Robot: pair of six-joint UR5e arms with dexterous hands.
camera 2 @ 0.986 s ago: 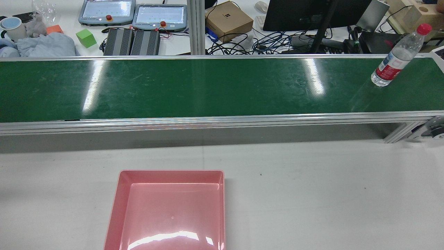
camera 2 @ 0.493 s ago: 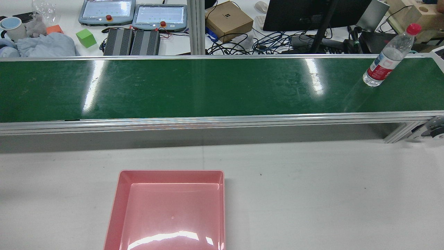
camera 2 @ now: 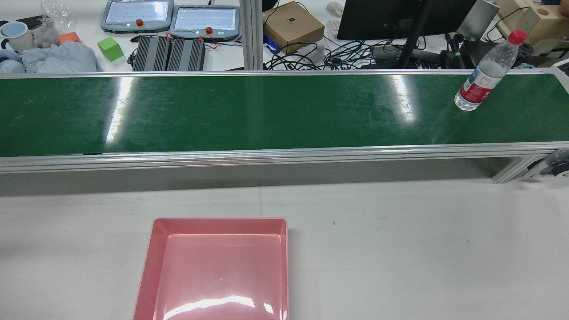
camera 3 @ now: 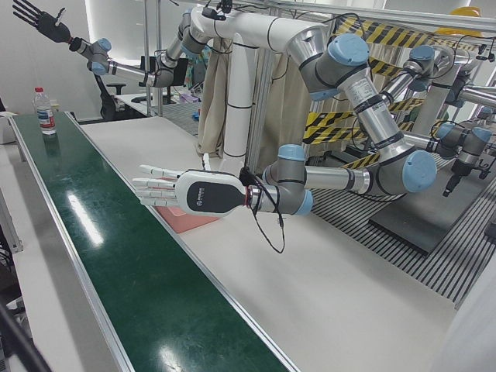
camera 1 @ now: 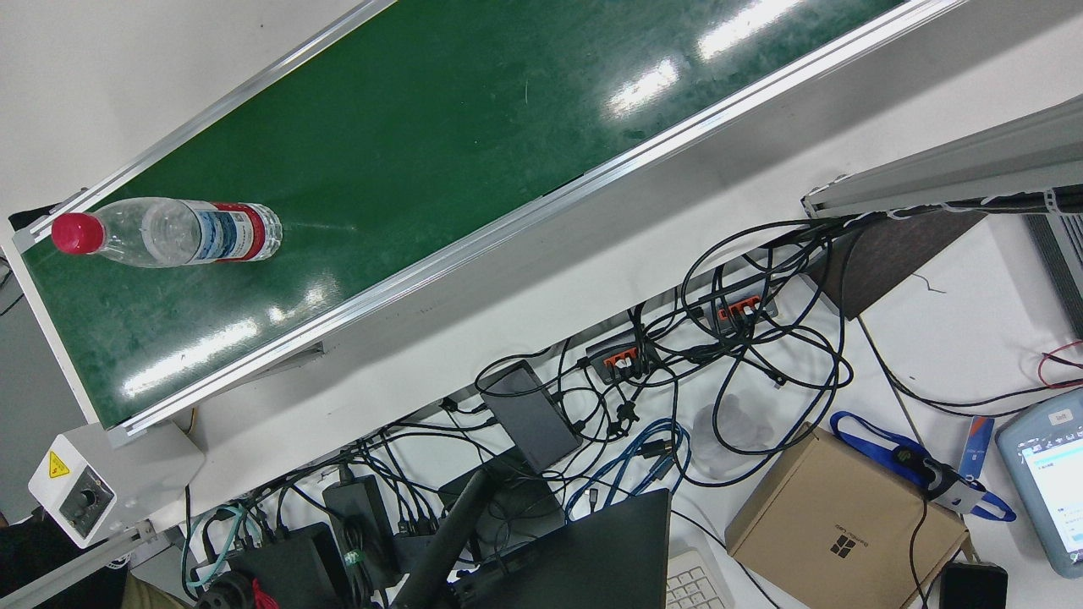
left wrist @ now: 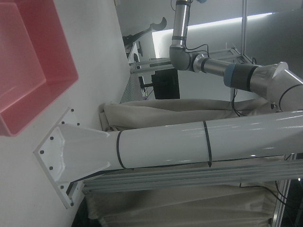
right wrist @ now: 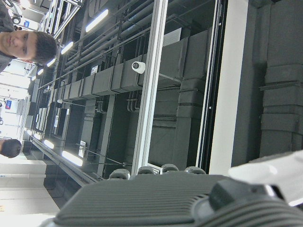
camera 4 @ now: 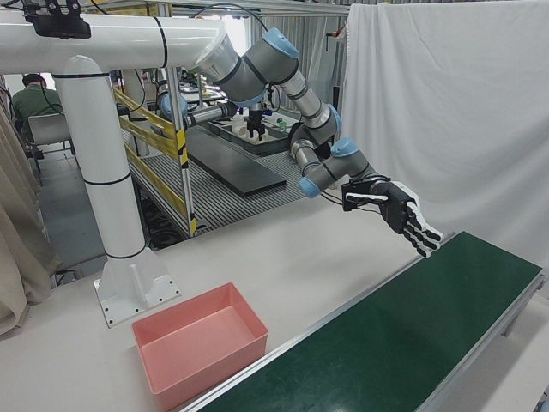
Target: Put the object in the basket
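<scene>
**At the belt's right end, a bottle stands; both hands hold nothing**

In the front view, the clear plastic water bottle with red cap and red label (camera 1: pixel 169 231) stands on the green conveyor belt (camera 1: pixel 465 110) near its end. Seen from above, its cap points to the view's left.

In the rear view, the bottle (camera 2: pixel 482 75) is far along the belt (camera 2: pixel 266 111) toward the robot's right, close to the far rail. The shallow pink plastic basket (camera 2: pixel 218 221) sits on the white table (camera 2: pixel 400 244), well apart from it. The basket's whole floor shows, glossy with glare.

In the left-front view, the bottle (camera 3: pixel 46 111) is upright, long axis vertical, cap up; how full it is cannot be told. The left hand (camera 3: pixel 174 190) hangs low by the belt's edge (camera 3: pixel 101 232), fingers straight and spread, grasping nothing, partly in front of the basket (camera 3: pixel 194 221). The right hand (camera 3: pixel 39 19) is raised high, fingers fanned, grasping nothing.

In the right-front view, the left hand (camera 4: pixel 399 215) is flat and splayed beyond the basket (camera 4: pixel 206 360).

In the left hand view, a corner of the basket (left wrist: pixel 28 71) shows.

In the right hand view, the right hand's dark body (right wrist: pixel 156 198) shows.
</scene>
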